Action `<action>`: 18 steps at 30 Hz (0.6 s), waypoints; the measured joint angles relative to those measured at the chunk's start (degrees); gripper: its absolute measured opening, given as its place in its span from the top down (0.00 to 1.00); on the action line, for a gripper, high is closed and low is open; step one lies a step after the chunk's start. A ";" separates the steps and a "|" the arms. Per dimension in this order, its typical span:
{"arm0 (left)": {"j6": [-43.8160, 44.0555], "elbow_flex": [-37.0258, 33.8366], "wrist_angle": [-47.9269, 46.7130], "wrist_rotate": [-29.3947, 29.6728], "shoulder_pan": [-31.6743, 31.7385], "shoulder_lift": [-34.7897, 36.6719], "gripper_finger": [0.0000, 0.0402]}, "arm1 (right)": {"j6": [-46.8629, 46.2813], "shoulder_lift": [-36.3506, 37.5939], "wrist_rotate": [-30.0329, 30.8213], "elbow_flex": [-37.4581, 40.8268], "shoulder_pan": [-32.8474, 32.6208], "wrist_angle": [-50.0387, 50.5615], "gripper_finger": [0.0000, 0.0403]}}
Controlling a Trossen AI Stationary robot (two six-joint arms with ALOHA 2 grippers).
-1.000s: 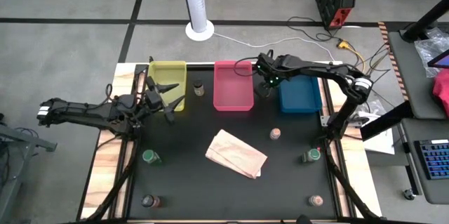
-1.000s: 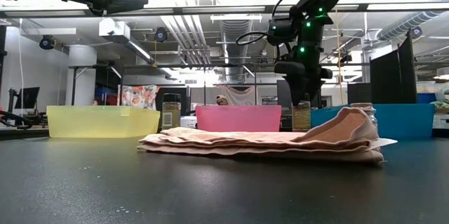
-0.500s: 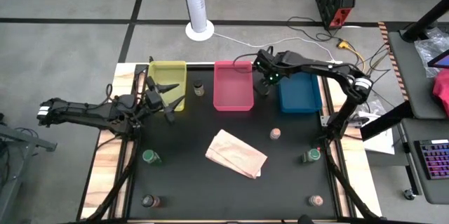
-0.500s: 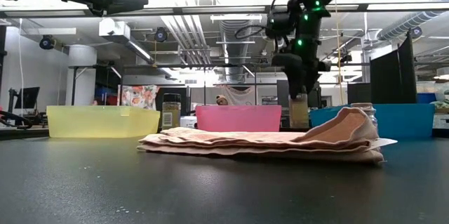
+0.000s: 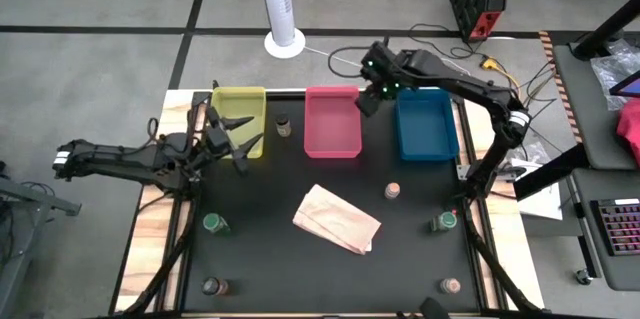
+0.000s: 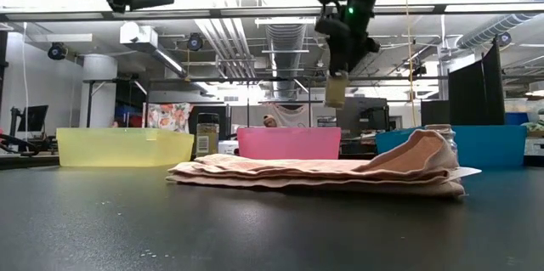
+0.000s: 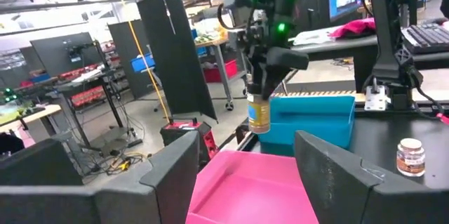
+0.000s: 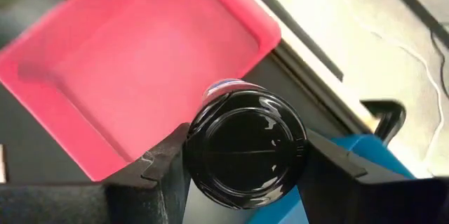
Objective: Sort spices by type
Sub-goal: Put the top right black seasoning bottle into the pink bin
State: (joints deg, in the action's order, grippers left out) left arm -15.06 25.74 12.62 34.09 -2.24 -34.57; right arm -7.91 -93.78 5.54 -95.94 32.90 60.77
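My right gripper (image 5: 366,101) is shut on a spice jar (image 6: 337,91) with a black cap, yellow-brown contents and a blue label. It holds the jar high over the gap between the pink tray (image 5: 332,124) and the blue tray (image 5: 427,129). My left gripper (image 5: 240,145) waits open beside the yellow tray (image 5: 240,107), touching nothing. Other jars stand on the table: one (image 5: 284,126) between the yellow and pink trays, one (image 5: 393,191) right of the cloth, green ones (image 5: 213,223) (image 5: 444,221) and two (image 5: 212,286) (image 5: 451,286) near the near edge. My right gripper holds the jar by its top, at the black cap (image 8: 244,147), pinched between the two fingers (image 8: 163,175). The fingers come from above, pointing down. The jar (image 7: 258,115) hangs nearly upright below them, lifted clear of the table and the trays.
A folded pinkish-tan cloth lies in the table's middle. The three trays line the far edge. Wooden rails (image 5: 160,219) border the black table top on the left and right. Open table shows between the cloth and the trays.
My right gripper has risen from the table between the pink and blue trays, carrying the jar up and a little toward the far edge. The jar, which stood on the table, now hangs clear above tray height.
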 joint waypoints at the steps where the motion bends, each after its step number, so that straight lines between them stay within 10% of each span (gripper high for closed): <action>1: -0.21 0.44 -0.04 0.00 0.00 0.00 0.46 | 0.26 -0.02 0.00 -0.86 -0.02 0.00 0.51; 18: -0.35 2.64 -2.28 0.00 0.00 0.09 0.46 | 6.05 -16.47 -4.51 -21.06 -0.37 5.30 0.51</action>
State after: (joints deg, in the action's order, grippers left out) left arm -15.41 28.39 10.34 34.09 -2.24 -34.48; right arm -1.85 -110.25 1.03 -117.00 32.53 66.07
